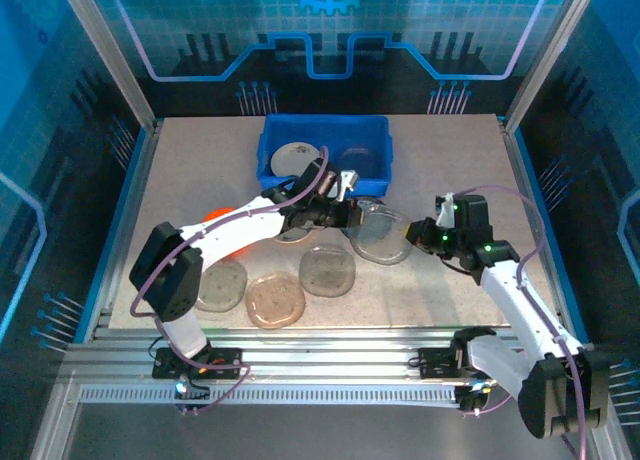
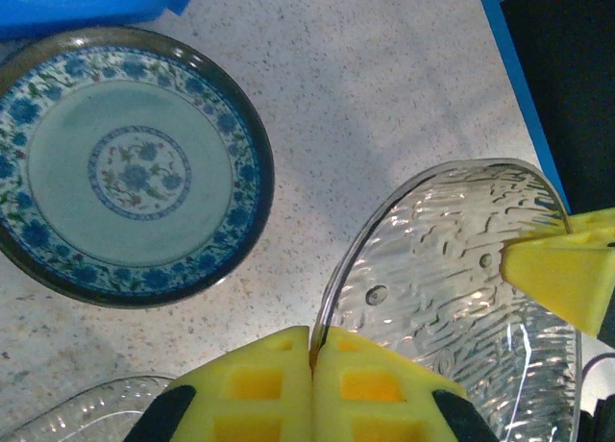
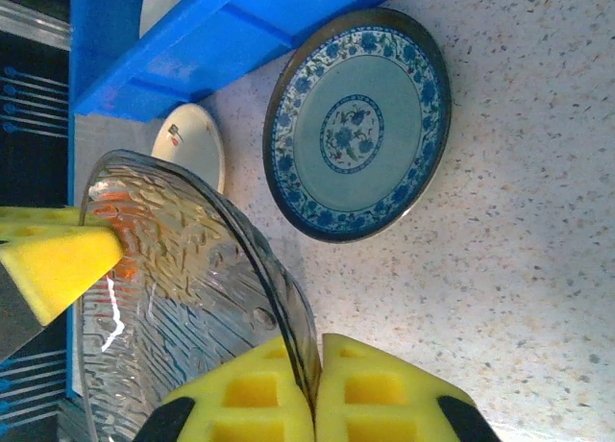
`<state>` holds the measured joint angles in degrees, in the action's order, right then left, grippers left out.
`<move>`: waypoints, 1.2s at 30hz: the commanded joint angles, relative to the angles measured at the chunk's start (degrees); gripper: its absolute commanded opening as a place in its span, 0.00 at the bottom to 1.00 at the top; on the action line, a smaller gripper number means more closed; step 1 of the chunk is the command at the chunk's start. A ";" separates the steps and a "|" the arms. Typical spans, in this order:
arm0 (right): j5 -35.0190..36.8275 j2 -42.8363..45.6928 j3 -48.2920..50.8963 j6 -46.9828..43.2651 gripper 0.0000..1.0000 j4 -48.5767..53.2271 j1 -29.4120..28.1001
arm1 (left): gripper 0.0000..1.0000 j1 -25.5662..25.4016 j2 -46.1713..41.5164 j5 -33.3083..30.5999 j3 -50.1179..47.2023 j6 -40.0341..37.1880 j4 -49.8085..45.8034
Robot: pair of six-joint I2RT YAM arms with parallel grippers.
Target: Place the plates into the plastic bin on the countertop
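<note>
By my reckoning the task is only a small part done. The plastic bin [image 1: 325, 123] sits at the far middle of the tabletop [image 1: 450, 160]. It holds two plates, a cream plate [image 1: 297, 158] on its left and a glass plate [image 1: 358, 161] on its right. All the other plates lie outside it.

The plate in hand is the clear plate [image 1: 385, 235], just near of the bin's right corner, between the two arms. The left fingers [image 2: 312, 370] are clenched on its left rim and the right fingers [image 3: 314, 380] on the opposite rim, so both grasp the same plate. It has left the tabletop.

Several plates are left to move. A blue-patterned plate [image 2: 125, 168] lies just near of the bin, with a small marked plate [image 3: 192, 144] to its left. An orange-red plate [image 1: 213, 218] is partly under the left arm. Towards the near edge sit a greenish glass plate [image 1: 220, 285], a brownish glass plate [image 1: 275, 300] and a greyish glass plate [image 1: 327, 272].

The clear plate is pressed glass, rounded-square, with a rippled surface, a raised rim and bright glints. It looks slippery. The blue-patterned plate is round and glazed, with a floral band, a dark edge and a central medallion. The fingers are yellow blocks with square recesses, and they look soft. The bin is smooth bright blue plastic with low walls. The tabletop is matt beige and finely speckled.
</note>
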<state>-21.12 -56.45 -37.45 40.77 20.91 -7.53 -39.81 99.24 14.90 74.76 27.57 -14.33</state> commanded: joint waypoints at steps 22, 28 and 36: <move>4.71 -2.35 -4.46 3.31 0.55 -3.20 1.02 | 0.00 7.40 -3.13 -1.17 2.27 0.06 -4.96; 5.73 -2.52 -8.10 1.42 0.57 -0.87 4.61 | 0.00 14.61 2.29 -3.13 14.38 -1.79 -11.05; 5.22 -8.38 -12.18 1.68 0.57 -1.56 6.68 | 0.00 18.97 16.68 -6.40 32.93 -2.16 -16.16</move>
<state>-16.47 -63.31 -47.29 43.33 18.55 -1.78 -21.30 110.28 10.07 102.19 26.83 -25.82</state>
